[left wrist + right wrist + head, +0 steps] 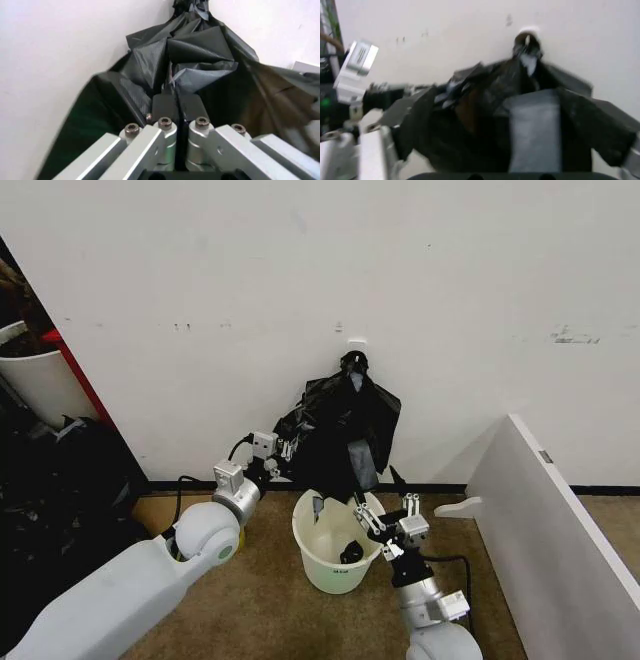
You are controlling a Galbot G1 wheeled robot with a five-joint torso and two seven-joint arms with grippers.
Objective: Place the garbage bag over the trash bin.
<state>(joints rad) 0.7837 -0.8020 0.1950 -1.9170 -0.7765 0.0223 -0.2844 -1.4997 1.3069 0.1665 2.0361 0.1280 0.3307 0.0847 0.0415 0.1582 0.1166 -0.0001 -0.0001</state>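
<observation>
The left gripper point(175, 98) pinches the crinkled glossy garbage bag point(335, 425); the right gripper's point(386, 525) spread fingers flank the bag above the round white trash bin, near the white wall point(450, 280).

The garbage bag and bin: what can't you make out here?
- Garbage bag, head view: its lower edge hides behind the trash bin and right gripper.
- Right wrist view: motion blur smears the bag's folds.
- Bin, head view: a small dark thing inside, too small to identify.

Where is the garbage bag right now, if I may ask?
In the head view, the garbage bag hangs against the wall, above the trash bin, pinched by the left gripper.
</observation>
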